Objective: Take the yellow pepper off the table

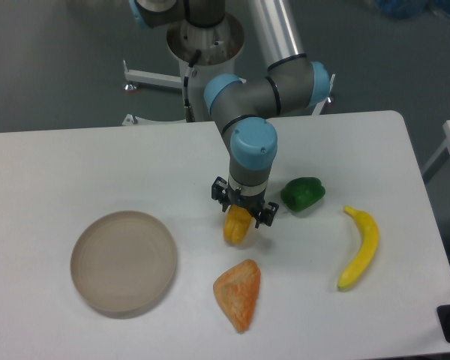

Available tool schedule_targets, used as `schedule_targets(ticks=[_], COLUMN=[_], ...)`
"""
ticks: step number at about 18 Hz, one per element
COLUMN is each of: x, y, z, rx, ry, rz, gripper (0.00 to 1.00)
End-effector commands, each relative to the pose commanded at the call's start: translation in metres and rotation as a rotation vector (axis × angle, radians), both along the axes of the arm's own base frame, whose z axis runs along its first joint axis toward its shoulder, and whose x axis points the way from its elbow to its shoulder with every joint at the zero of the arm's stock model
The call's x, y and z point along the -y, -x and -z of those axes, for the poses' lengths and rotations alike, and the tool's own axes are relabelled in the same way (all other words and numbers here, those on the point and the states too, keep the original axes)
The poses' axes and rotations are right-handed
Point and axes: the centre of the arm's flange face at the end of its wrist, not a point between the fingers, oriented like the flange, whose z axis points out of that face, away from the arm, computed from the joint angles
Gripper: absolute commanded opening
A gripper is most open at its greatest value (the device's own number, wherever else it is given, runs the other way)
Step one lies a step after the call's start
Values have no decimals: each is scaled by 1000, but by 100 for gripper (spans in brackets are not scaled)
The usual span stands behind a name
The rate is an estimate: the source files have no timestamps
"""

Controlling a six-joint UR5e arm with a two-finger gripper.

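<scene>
Small blocky yellow-orange pepper [237,227] sits mid-counter, directly under the black two-finger claw [244,213], which covers its top half. Can't tell whether the claw is set around the pepper and clamped, or whether the pepper is off the white counter.

Risks as I see them:
- Grip could be high on a rounded, glossy body, so it could squirt out downward on lift.
- A dropped pepper could roll into the orange triangular pastry-like piece [238,293] just in front of it.
- Green pepper [302,193] sits just to the pepper's right, near the claw; a sideways move may nudge it.

Yellow banana [361,246] and round grey-beige plate [123,259] are well apart from the pepper.
</scene>
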Motion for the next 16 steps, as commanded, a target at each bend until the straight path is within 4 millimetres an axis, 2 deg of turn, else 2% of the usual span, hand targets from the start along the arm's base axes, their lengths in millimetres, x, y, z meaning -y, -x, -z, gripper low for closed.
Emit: schedule_targets(ticks=[6,8,13,16], x=[-3,-4,-18,-25], y=[3,4,13,6], z=[-9,-19,-71,-111], rx=[-11,-22,-83,-125], ry=[-13,-25,-66,-88], rz=[-2,0,78,208], gripper=[40,40,40,40])
